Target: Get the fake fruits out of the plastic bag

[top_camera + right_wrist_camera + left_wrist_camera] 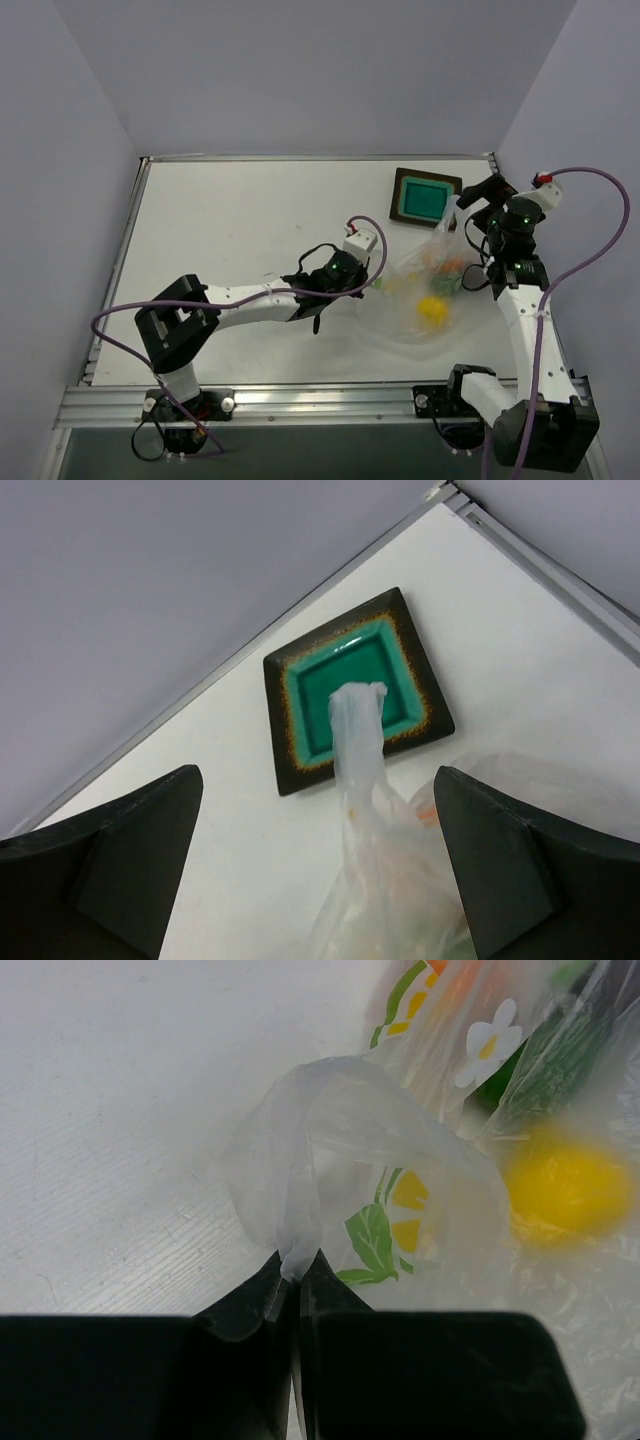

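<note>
Plastic bag (405, 300): long axis from left gripper (297, 1262) toward tray (275, 725), twisted corner upright.

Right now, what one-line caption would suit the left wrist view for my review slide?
Left gripper shut on a fold of the clear plastic bag, yellow lemon blurred inside it.

One plastic bag (412, 278); three fake fruits (433, 311) visible inside; one square tray (274, 730).
</note>
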You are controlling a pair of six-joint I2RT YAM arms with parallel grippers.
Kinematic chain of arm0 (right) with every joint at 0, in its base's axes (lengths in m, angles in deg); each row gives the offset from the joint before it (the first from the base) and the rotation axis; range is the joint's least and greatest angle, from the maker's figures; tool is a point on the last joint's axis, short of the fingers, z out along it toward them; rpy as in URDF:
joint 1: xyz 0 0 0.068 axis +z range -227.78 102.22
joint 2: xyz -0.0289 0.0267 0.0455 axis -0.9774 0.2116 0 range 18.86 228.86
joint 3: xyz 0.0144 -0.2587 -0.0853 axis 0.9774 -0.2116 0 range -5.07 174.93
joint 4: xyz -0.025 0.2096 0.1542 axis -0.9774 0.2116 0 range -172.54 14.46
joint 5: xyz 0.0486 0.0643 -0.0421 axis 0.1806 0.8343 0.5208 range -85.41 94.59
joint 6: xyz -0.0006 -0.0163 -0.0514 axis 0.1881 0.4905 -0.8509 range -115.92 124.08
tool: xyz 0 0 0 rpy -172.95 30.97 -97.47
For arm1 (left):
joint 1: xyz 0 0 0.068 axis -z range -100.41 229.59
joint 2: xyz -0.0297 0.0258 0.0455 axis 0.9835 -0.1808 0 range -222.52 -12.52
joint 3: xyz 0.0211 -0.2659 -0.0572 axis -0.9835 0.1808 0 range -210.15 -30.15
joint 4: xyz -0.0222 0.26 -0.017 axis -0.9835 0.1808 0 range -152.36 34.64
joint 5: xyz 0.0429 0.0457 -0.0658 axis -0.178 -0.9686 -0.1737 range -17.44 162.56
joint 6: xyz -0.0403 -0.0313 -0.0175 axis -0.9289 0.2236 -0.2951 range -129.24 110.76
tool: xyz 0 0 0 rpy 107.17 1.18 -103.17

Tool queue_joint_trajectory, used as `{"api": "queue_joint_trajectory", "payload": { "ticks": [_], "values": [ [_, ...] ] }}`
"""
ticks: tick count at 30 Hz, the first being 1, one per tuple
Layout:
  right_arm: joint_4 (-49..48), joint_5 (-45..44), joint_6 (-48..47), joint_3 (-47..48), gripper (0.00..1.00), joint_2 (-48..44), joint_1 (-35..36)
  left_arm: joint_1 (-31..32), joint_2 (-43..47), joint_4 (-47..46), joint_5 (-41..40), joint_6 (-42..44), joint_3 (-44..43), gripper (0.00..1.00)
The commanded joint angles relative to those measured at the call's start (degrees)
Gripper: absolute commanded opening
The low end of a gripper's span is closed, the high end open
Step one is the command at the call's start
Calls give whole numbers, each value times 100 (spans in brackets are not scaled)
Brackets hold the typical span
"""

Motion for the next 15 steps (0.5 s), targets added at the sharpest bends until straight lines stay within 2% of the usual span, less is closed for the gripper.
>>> {"api": "queue_joint_trajectory", "payload": {
  "ticks": [1,4,7,9,11,12,15],
  "values": [
    [1184,-590,-263,-240,96,-746,319,41,381,-308,-41,-120,-117,2],
    [1704,-1030,-193,-469,96,-1231,776,32,417,-308,-32,-85,-126,2],
    [2075,-1337,-44,-697,90,-1268,1128,41,469,-334,-32,-41,-134,2],
    [2285,-1556,36,-812,87,-1189,1207,41,583,-308,-84,-15,-91,13],
    [2356,-1794,124,-891,85,-1171,1295,32,706,-229,-146,55,-38,27],
    [2409,-1873,141,-952,84,-1136,1382,32,785,-185,-198,82,-20,42],
    [2418,-2076,194,-1014,84,-892,1558,15,1180,122,-418,213,6,62]
  ]
}}
